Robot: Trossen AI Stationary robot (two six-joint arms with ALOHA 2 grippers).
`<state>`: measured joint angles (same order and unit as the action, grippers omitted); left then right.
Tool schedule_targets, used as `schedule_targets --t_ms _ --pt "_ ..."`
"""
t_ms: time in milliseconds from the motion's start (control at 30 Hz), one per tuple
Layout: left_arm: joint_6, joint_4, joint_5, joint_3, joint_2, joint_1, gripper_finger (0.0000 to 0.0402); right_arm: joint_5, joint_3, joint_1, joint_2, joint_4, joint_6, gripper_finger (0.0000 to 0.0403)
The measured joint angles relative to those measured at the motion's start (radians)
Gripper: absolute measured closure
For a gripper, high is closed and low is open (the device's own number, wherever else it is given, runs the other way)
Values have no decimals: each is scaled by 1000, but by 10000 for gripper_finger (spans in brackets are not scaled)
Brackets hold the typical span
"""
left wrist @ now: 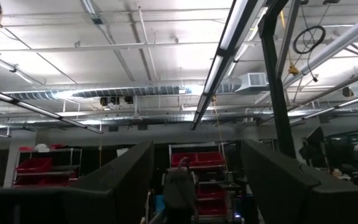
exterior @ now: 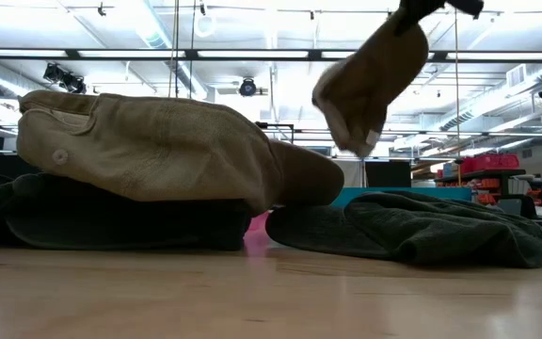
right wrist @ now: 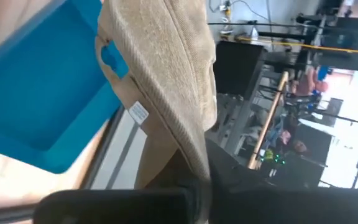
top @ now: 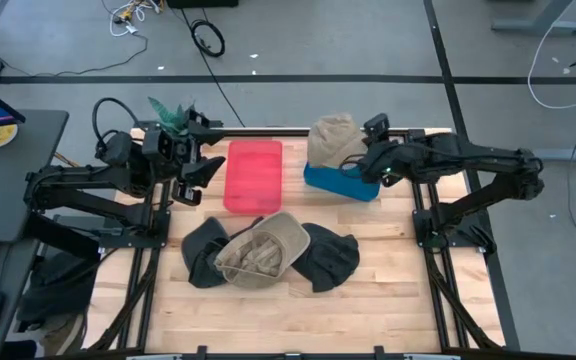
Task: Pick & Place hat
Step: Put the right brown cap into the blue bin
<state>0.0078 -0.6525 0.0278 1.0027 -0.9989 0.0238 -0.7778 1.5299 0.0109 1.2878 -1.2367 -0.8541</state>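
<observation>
My right gripper (top: 358,162) is shut on a tan corduroy hat (top: 334,138) and holds it above the blue tray (top: 340,184) at the table's far right. In the low view the hat (exterior: 370,80) hangs from the gripper at the picture's top. A second tan hat (top: 261,250) lies upside down on two dark hats (top: 204,252) (top: 330,257) at the table's middle. My left gripper (top: 206,170) is open and empty beside the red tray (top: 253,175), its fingers pointing up toward the ceiling (left wrist: 197,186). My right gripper pinches the tan hat's edge (right wrist: 199,163) between its two fingers, coming slanted downward from the table's right side. The hat hangs below the fingers, lifted clear, over the blue tray (right wrist: 42,106). Its inner label (right wrist: 138,112) shows.
The red tray lies at the far middle, next to the blue one. The pile of hats (exterior: 158,146) takes up the table's middle. Bare wood (top: 268,320) runs along the near edge. Cables lie on the floor beyond the table.
</observation>
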Motion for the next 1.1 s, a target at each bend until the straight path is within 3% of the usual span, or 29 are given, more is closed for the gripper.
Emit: schedule_targets --t_ms 500,800,1100 --pt "2 2 19 0 0 -17 154 9 -524 -27 -170 379 -196 398" --pt "-23 2 -14 0 0 -17 154 15 -711 -121 -203 549 -289 398" --pt "-30 2 -51 0 0 -17 154 36 -810 -194 -203 815 -440 396"
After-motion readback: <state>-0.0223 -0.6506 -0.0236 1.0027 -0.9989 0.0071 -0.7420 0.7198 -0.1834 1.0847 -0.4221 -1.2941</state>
